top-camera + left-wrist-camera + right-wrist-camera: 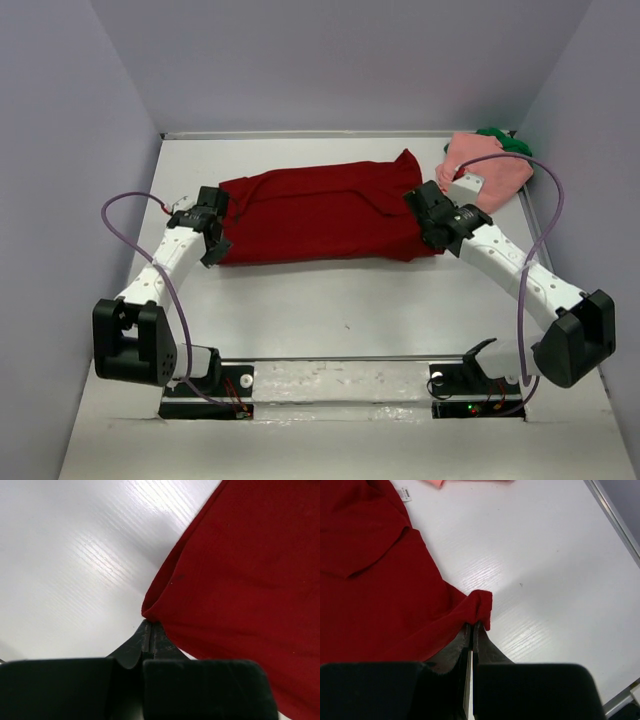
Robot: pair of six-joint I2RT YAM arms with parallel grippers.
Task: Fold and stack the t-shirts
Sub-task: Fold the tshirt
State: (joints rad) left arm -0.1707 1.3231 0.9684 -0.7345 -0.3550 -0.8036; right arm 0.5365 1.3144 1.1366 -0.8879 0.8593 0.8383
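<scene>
Top external view: the dark red t-shirt point(320, 215) lies flattened in a long band across the middle of the white desk point(350, 300), its length running left to right, with a sleeve poking up toward the far edge at its right end. The left hand point(213, 235) sits at the shirt's left end and the right hand point(425, 215) at its right end, both arms reaching in from the near corners. In the far right corner the salmon pink t-shirt point(490, 175) lies crumpled, apart from the red one, and the green t-shirt point(505, 140) peeks out just behind it, touching it against the wall. Left wrist view: the left hand's fingers are pressed together, and a corner of the red cloth meets their tips, pinched there, with the rest of the shirt spreading off to the right over the desk. Right wrist view: the right hand's fingers are likewise pressed together, nipping a small bunched fold at the edge of the red shirt, which spreads away to the left; bare desk lies to the right, and a sliver of the pink shirt shows at the top edge.
</scene>
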